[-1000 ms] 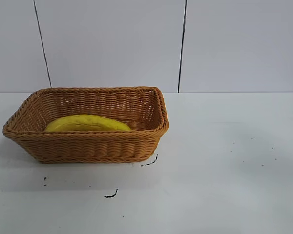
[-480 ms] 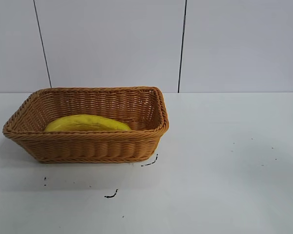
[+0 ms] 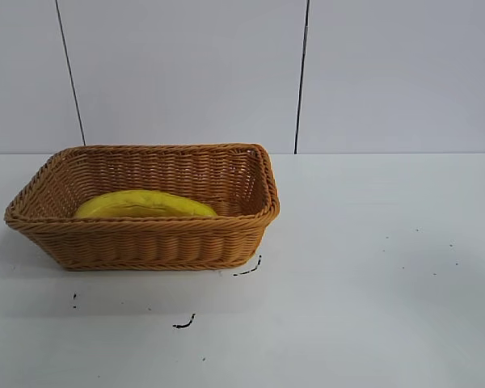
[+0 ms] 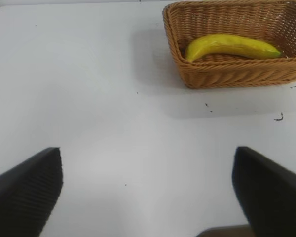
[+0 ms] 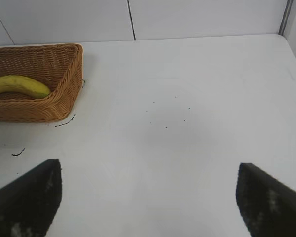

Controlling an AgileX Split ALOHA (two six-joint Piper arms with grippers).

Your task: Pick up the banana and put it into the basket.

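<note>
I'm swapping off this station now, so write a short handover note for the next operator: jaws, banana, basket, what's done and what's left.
Left gripper: jaws wide open, empty, over bare table, well away from the basket.
Right gripper: jaws wide open, empty, over bare table on the other side of the basket.
Banana: lying inside the basket, along its near wall.
Done: banana is in the basket; neither arm touches anything.
Left: nothing on the placement; both arms appear parked.

1 banana (image 3: 143, 203), 1 basket (image 3: 145, 242), 1 table (image 3: 372, 283), 2 tools: left tool (image 4: 148, 192) & right tool (image 5: 148, 197).
</note>
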